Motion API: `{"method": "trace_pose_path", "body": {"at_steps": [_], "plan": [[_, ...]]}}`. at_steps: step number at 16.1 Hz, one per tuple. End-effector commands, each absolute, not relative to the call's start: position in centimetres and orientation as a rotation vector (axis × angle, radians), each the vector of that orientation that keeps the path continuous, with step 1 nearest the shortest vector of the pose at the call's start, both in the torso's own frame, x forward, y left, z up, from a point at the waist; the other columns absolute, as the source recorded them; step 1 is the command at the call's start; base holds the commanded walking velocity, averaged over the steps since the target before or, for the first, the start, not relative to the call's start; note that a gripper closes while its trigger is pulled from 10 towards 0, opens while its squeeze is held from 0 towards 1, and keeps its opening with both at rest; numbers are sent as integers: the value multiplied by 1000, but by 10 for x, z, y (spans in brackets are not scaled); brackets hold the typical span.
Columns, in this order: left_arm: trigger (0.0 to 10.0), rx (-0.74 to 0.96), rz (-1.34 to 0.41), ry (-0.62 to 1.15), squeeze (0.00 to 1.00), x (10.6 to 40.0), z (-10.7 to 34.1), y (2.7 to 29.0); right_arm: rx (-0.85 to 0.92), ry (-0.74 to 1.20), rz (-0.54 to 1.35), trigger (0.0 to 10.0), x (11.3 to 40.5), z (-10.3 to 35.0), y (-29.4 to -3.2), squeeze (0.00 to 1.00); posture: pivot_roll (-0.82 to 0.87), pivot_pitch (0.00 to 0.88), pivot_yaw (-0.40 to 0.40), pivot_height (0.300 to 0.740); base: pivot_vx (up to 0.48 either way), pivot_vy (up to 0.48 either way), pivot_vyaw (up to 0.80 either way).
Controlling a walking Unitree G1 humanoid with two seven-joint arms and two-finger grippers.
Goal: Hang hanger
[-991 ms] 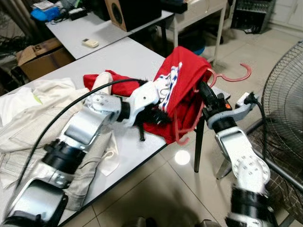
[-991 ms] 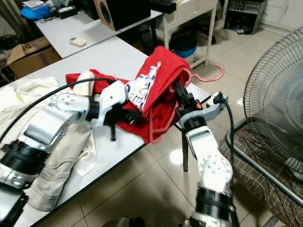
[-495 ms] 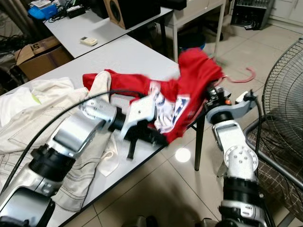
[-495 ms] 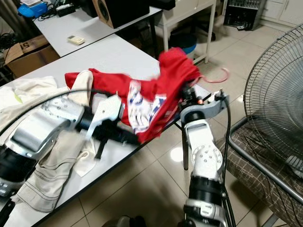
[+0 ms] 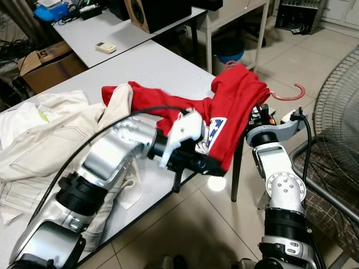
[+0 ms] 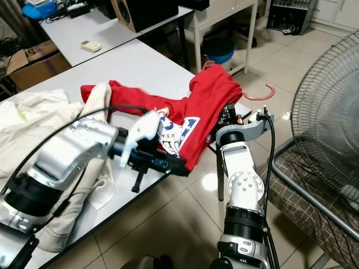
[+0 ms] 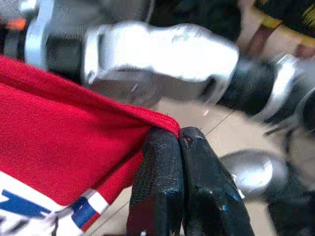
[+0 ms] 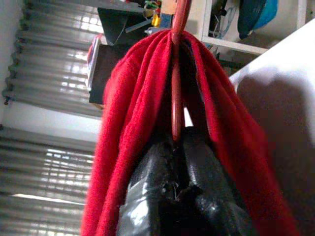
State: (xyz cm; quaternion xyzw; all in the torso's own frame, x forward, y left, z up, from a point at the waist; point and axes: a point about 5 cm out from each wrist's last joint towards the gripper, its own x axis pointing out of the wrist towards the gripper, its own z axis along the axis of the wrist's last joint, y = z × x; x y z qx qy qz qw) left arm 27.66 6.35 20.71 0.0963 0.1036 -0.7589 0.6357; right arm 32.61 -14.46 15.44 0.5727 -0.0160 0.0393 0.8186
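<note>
Change: a second ago the red shirt [image 5: 235, 106] was bunched high over the right arm and the left gripper [image 6: 178, 166] sat further in over the table; now the cloth is drawn down longer and the left gripper is out past the table's edge with the hem.
Hanger: the pink hanger [image 5: 286, 95] sits inside the shirt, its hook poking out to the right over the tiled floor [image 5: 185, 224]; a second ago that hook stood higher and more upright.
Left gripper: fingers [image 7: 162, 182] pressed tight together, pinching the shirt's bottom hem at its corner, just beside the white and blue print.
Right gripper: here it is [image 8: 179, 142], up under the cloth, fingers closed round the hanger's pink stem with red fabric draped down both sides.
Shirt's other end: one part trails back onto the white table [image 5: 151, 67] and lies under part of the cream clothes [image 5: 50, 134].
Containers: a cardboard box [image 5: 45, 64] stands on the floor at the far left; what's inside I can't make out.
Edges: shirt and both grippers hang off the table's near right corner, by the table leg [image 5: 236, 168].
Room: bare tiles below, but a big fan guard [image 6: 331, 129] stands close on the right.
Behind: a second table [image 5: 106, 31] with a dark speaker [image 5: 154, 14].
</note>
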Motion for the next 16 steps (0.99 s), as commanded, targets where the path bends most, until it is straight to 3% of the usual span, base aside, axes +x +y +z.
{"method": "trace_pose_path", "body": {"at_steps": [1,3,6,7,11,13,14,15,16], "plan": [[0,181,-1754,175,0,276,222,61,1242,-27,139,10000,330,164,-128,0,-54,65,194,740,0,0,0],[0,173,-1664,115,0,288,227,56,1231,-28,170,10000,328,168,-127,0,-56,57,191,740,0,0,0],[0,117,-1398,-48,0,321,252,51,1189,-26,183,10000,316,167,-132,0,-60,39,186,740,0,0,0],[0,45,-1260,-160,0,338,278,55,1175,-22,164,10000,301,162,-142,0,-61,27,184,740,0,0,0],[0,-65,-1124,-279,0,352,308,63,1158,-22,170,10000,281,164,-145,0,-69,12,195,740,0,0,0],[0,-58,-1135,-275,0,352,312,64,1129,-18,160,10000,274,164,-147,0,-76,7,200,740,0,0,0],[2196,45,-1207,-215,0,344,296,62,1125,-21,146,10000,270,163,-149,0,-88,0,199,740,0,0,0],[6549,82,-1236,-163,0,340,285,62,1125,-23,134,10000,269,163,-151,0,-87,0,196,740,0,0,0],[10000,96,-1242,-145,0,338,282,62,1124,-23,132,10000,269,163,-152,0,-79,0,187,740,0,0,0]]}}
